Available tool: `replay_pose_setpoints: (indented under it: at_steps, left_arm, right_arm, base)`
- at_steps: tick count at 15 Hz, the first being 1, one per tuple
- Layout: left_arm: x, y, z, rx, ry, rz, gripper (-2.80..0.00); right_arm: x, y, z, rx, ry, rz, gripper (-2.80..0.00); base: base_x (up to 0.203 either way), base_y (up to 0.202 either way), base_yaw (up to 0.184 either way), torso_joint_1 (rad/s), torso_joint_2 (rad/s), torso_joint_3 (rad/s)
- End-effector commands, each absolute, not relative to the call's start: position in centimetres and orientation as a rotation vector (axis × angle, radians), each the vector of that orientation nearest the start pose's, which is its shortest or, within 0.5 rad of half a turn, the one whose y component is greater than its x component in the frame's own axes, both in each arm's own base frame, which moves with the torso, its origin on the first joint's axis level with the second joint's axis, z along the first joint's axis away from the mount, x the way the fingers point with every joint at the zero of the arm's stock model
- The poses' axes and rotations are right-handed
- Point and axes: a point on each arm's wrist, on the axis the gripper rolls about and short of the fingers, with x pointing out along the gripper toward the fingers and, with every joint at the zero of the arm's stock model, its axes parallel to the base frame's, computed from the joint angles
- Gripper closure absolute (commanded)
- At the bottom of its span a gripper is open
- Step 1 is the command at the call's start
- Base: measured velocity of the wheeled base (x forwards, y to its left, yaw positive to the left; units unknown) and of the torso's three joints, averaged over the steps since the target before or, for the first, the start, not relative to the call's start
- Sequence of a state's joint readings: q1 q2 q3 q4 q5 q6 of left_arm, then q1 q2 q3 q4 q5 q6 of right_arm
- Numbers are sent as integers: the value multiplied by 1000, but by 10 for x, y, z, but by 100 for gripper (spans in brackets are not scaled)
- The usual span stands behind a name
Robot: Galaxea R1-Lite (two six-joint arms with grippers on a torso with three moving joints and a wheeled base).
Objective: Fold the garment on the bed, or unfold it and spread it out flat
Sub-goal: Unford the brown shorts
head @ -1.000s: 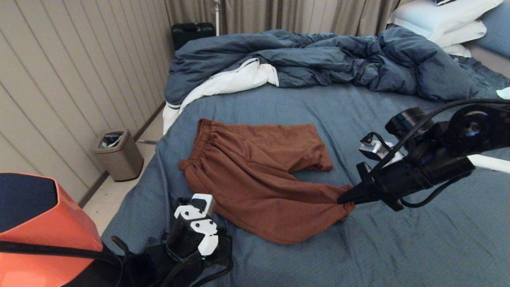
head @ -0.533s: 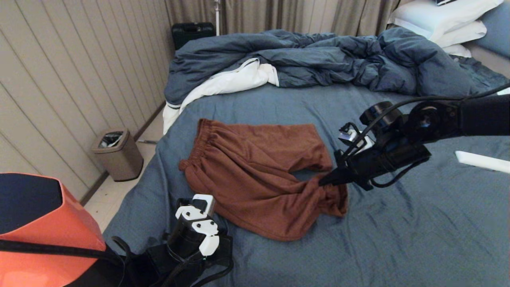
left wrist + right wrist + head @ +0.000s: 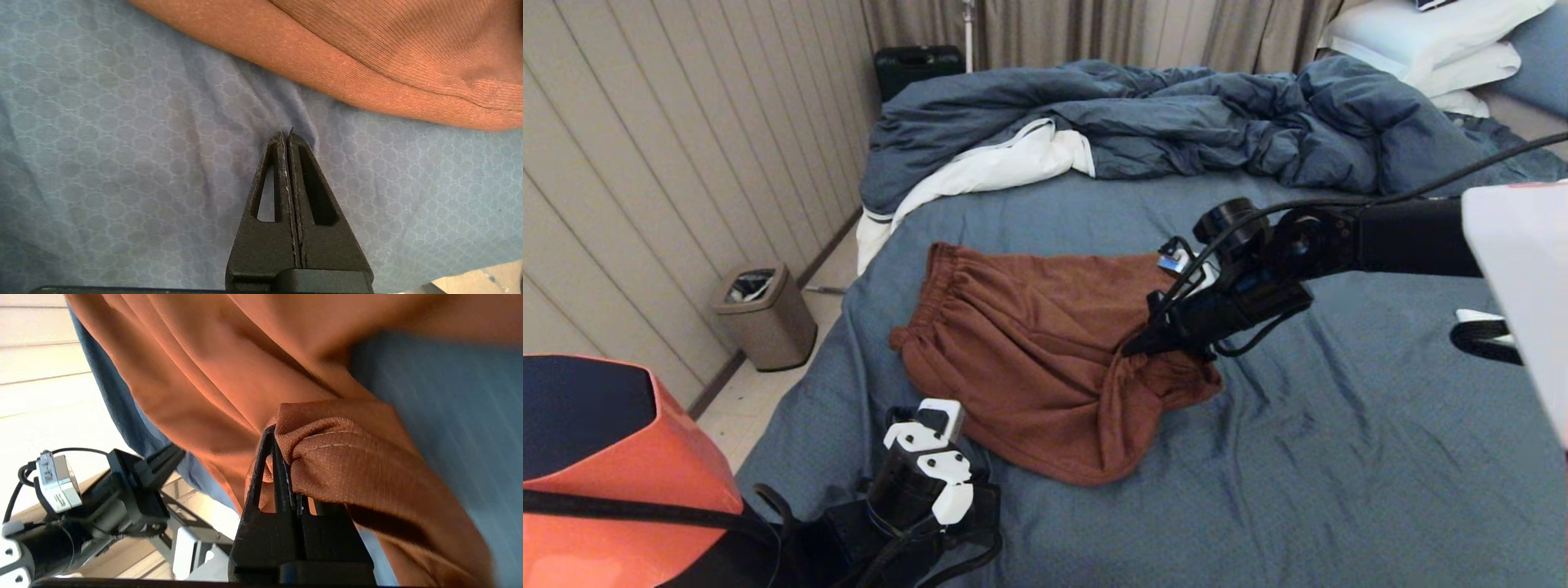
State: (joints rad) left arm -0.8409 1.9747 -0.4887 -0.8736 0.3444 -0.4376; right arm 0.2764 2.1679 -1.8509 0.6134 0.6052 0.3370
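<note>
The rust-brown shorts (image 3: pixel 1021 351) lie on the slate-blue bed sheet (image 3: pixel 1339 457), waistband toward the left edge. My right gripper (image 3: pixel 1131 349) is shut on the hem of the near leg (image 3: pixel 347 457) and holds it lifted over the middle of the shorts, so that leg bunches and doubles back. My left gripper (image 3: pixel 287 136) is shut with nothing in it, parked low over the sheet at the bed's near left; the shorts' edge (image 3: pixel 367 81) lies just beyond its tips. The drawstring and white graphic are hidden.
A rumpled dark blue duvet (image 3: pixel 1176 122) with white lining (image 3: pixel 996 167) fills the far side of the bed. White pillows (image 3: pixel 1429 41) sit at the far right. A metal bin (image 3: pixel 764 314) stands on the floor to the left of the bed.
My right gripper has carried the leg hem leftward and away from me, from the shorts' right end to over their middle. The leg now folds back. The left arm has not moved.
</note>
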Motion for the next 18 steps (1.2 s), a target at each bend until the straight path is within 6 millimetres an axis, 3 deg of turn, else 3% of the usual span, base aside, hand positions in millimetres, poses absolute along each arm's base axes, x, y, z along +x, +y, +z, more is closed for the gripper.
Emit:
replay_pose_setpoints:
  at_steps: [1, 5, 10, 11, 18]
  left_arm:
    - [200, -212, 50, -78, 599, -354, 0]
    - [200, -212, 48, -76, 601, -353, 0]
    - [200, -212, 50, -78, 599, -354, 0]
    - [200, -212, 50, -79, 598, -354, 0]
    - [200, -212, 50, -78, 599, -354, 0]
  right_arm:
    - [409, 136, 176, 440, 1089, 654, 0]
    - [409, 138, 173, 390, 1077, 552, 0]
    - [399, 140, 191, 378, 1041, 562, 0]
    - [397, 140, 195, 378, 1034, 564, -280]
    - [373, 133, 224, 376, 986, 580, -280]
  base:
    - [0, 0, 0, 0, 0, 0]
    - [0, 0, 0, 0, 0, 0]
    - [0, 0, 0, 0, 0, 0]
    - [0, 0, 0, 0, 0, 0]
    - [0, 0, 0, 0, 0, 0]
